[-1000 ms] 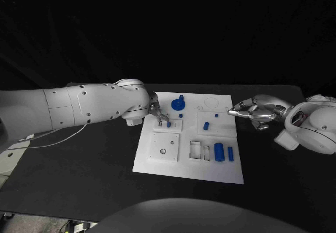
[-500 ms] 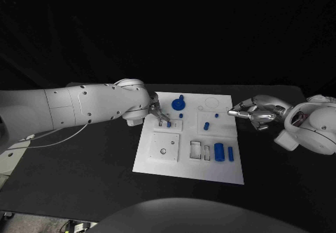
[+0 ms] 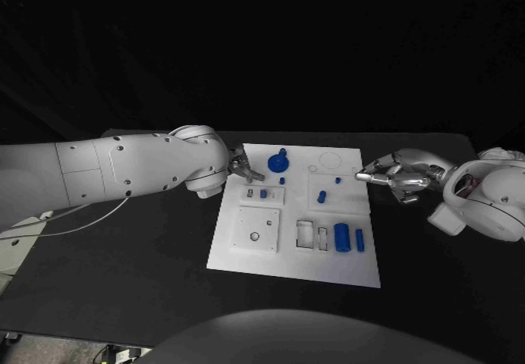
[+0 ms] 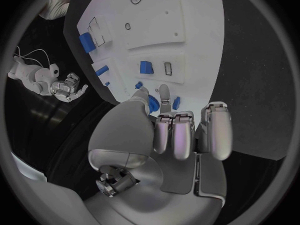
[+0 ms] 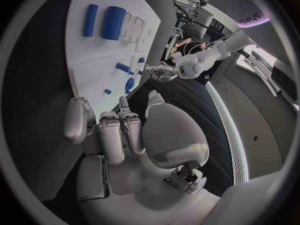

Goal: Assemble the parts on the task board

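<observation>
White task board (image 3: 246, 254) lies flat mid-table, long side running away from the robot. At its far end sits a round blue gear-like part (image 3: 278, 161), a tiny blue peg (image 3: 284, 180) just below it. A slanted blue piece (image 3: 323, 196) rests mid-board — beside it, another small peg (image 3: 338, 180). Near the right edge, a fat blue cylinder (image 3: 342, 236) and a slim blue bar (image 3: 360, 240) lie side by side.
</observation>
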Tool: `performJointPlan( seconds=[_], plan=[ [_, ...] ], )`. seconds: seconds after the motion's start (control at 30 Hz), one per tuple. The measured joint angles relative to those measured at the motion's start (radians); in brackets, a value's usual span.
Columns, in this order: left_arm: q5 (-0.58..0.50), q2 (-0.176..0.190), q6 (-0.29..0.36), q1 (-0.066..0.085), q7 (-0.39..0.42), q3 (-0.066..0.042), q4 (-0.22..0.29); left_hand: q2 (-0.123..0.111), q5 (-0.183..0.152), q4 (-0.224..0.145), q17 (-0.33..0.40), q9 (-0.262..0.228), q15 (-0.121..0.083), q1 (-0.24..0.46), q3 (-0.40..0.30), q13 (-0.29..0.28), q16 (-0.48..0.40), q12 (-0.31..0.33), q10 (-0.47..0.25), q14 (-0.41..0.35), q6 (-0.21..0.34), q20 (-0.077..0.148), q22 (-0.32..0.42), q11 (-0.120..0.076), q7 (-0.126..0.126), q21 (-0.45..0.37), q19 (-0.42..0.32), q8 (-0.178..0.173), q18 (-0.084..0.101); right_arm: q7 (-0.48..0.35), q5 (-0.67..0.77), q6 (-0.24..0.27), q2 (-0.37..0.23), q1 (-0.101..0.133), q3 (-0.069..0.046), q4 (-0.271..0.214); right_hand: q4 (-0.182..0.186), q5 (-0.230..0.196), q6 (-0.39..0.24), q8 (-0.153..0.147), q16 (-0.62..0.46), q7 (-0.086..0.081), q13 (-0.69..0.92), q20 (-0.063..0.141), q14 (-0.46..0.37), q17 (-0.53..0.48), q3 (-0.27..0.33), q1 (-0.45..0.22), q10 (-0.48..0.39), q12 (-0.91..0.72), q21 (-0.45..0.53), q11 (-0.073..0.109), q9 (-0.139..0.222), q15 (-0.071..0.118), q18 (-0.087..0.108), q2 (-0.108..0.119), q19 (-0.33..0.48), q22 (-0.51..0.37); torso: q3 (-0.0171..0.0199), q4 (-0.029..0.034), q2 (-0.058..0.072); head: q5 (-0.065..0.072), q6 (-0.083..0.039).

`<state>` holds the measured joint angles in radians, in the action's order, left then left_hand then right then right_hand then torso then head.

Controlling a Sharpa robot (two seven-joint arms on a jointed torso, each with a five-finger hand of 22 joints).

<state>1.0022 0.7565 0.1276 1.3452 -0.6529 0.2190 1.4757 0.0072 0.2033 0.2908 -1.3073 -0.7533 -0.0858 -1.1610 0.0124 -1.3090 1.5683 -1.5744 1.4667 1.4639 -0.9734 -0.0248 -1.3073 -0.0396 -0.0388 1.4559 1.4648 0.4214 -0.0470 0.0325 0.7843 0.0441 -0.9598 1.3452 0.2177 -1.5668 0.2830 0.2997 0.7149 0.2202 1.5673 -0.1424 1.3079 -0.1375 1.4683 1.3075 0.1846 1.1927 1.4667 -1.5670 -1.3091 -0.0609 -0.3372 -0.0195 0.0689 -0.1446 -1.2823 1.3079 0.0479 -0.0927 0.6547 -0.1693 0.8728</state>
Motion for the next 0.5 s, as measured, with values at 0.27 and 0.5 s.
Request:
performJointPlan(
  seconds=[0.27, 0.5],
  plan=[
    [-0.012, 0.027, 0.052, 0.000, 0.081, 0.000, 0.046, 0.011, 0.081, 0.002, -0.001, -0.001, 0.000, 0.011, 0.024, 0.000, 0.000, 0.000, 0.000, 0.000, 0.000, 0.000, 0.000, 0.000, 0.000, 0.004, 0.000, 0.005, 0.000, 0.000, -0.003, 0.000, -0.002, -0.001, 0.000, 0.001, 0.003, 0.005, -0.003, 0.000, 0.000, -0.003, 0.001, 0.000, 0.000, 0.000, 0.003, -0.006, 0.000, 0.000, 0.004, 0.000, 0.001, 0.000, 0.000, -0.013, 0.000, 0.000, 0.0000, 0.0005, 0.000, 0.001, 0.000],
    [-0.009, 0.035, 0.043, -0.007, 0.093, 0.000, 0.086, -0.002, 0.057, 0.000, -0.001, 0.008, 0.000, 0.036, 0.061, 0.000, 0.000, 0.000, 0.000, 0.000, 0.007, 0.000, 0.000, 0.000, 0.000, 0.004, 0.000, 0.000, 0.000, 0.000, -0.005, -0.001, -0.002, -0.003, 0.000, 0.002, 0.003, 0.005, -0.003, 0.000, 0.000, -0.003, 0.001, 0.000, 0.000, 0.000, 0.004, -0.010, 0.000, 0.000, 0.004, 0.000, 0.001, 0.000, 0.000, -0.017, 0.000, 0.000, 0.0007, 0.0005, -0.001, -0.002, 0.000]
  ],
)
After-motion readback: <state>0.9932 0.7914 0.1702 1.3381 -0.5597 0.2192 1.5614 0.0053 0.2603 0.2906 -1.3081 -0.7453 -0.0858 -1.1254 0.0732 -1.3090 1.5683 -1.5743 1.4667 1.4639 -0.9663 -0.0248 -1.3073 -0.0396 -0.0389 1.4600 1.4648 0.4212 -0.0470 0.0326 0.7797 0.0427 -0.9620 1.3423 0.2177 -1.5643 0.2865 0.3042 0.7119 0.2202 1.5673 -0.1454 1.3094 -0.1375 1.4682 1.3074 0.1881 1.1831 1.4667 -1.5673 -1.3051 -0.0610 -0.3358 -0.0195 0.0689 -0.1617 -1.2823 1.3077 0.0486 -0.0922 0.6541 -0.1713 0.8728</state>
